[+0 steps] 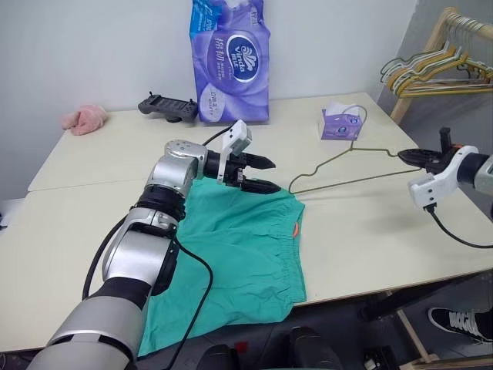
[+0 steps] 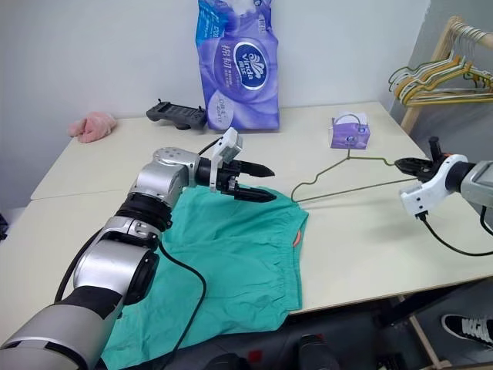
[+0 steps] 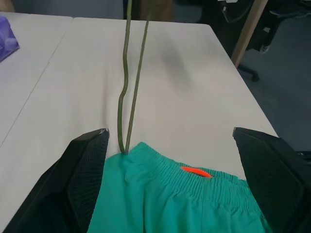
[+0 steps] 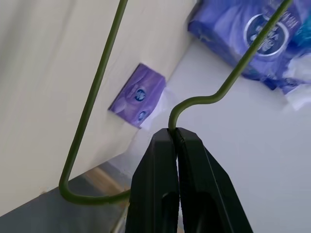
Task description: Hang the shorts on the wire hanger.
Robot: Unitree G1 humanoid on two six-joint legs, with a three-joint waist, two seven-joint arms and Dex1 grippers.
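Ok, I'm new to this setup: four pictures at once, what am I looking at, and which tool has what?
The two wide pictures come from the robot's head, looking down over its arms at a pale table. The other two come from cameras on each wrist, looking along that arm's two black fingers.

On the table lie the green shorts, a purple tissue box, a big purple pack of paper rolls, a black controller and a pink cloth. A rack of other hangers stands on the right.

The right tool is shut on one end of the wire hanger, holding it above the table; the hanger's other end reaches the shorts' waistband. The left tool is open and empty, poised over the waistband near that end.
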